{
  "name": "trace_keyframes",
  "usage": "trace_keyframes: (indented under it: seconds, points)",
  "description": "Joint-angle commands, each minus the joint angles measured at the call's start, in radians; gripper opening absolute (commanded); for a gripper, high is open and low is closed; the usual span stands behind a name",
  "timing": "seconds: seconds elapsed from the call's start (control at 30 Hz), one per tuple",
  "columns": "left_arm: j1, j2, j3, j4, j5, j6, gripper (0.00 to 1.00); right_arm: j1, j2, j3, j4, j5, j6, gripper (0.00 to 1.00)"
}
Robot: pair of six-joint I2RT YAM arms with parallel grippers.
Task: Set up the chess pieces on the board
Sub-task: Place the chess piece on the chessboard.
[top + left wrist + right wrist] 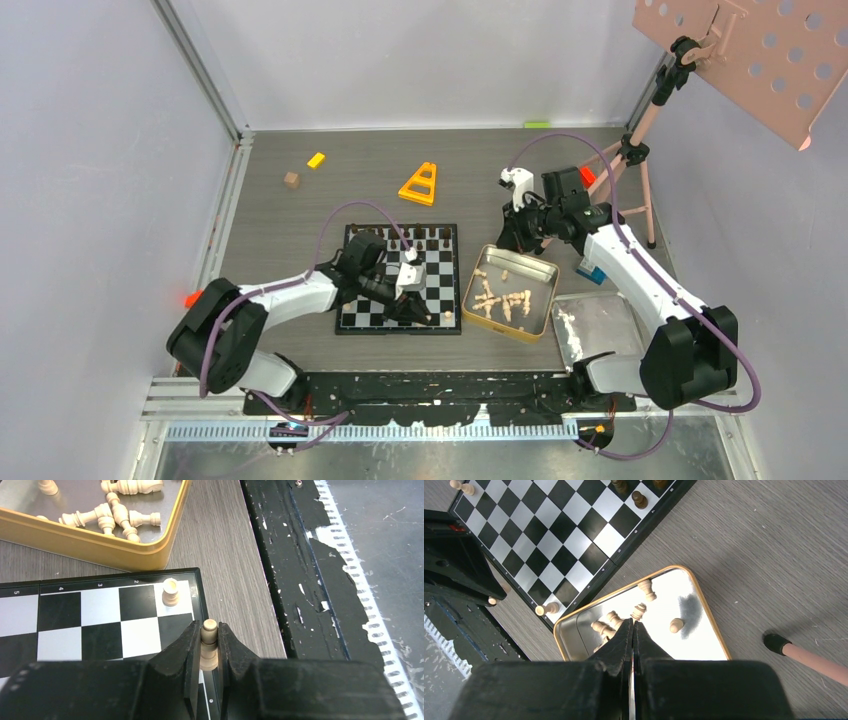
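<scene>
The board (pixel 440 270) lies mid-table, with dark chess pieces (pixel 425 237) along its far row. My left gripper (pixel 209 628) is shut on a pale pawn (pixel 209 639) and holds it upright over the board's near right border. It stands just short of a pale piece (pixel 170 591) on the corner square. My right gripper (pixel 633 623) is shut and empty, above several pale pieces (pixel 642 591) lying in the gold tin (pixel 706 615). In the top view the left gripper (pixel 418 312) is at the board's near right, and the right gripper (pixel 512 240) is over the tin's far end.
The gold tin (pixel 545 300) sits right of the board, and a shiny silver tray (pixel 605 320) lies right of it. A yellow triangle (pixel 419 184), a yellow block (pixel 316 160) and a brown cube (pixel 291 180) lie at the back. A tripod (pixel 640 170) stands back right.
</scene>
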Motion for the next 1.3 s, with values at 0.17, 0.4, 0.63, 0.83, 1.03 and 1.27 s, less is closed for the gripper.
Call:
trace_keyframes:
  seconds: [0.17, 0.4, 0.63, 0.83, 1.03, 1.27]
  points:
    - [0.004, 0.072, -0.037, 0.248, 0.044, -0.021, 0.00, -0.014, -0.029, -0.016, 0.047, -0.003, 0.006, 0.01]
    - [0.027, 0.099, -0.043, 0.251, 0.048, -0.018, 0.04, -0.017, -0.031, -0.021, 0.049, -0.012, 0.004, 0.01]
    - [0.036, 0.097, -0.058, 0.231, 0.041, 0.014, 0.09, -0.017, -0.026, -0.024, 0.053, -0.018, 0.002, 0.01]
    - [0.037, 0.117, -0.060, 0.234, 0.040, 0.032, 0.11, -0.018, -0.028, -0.026, 0.052, -0.019, -0.001, 0.01]
    - [0.044, 0.122, -0.067, 0.256, 0.039, 0.034, 0.12, -0.017, -0.030, -0.030, 0.053, -0.021, -0.003, 0.01]
    - [0.055, 0.125, -0.083, 0.316, 0.037, 0.011, 0.13, -0.017, -0.027, -0.031, 0.054, -0.026, -0.002, 0.01]
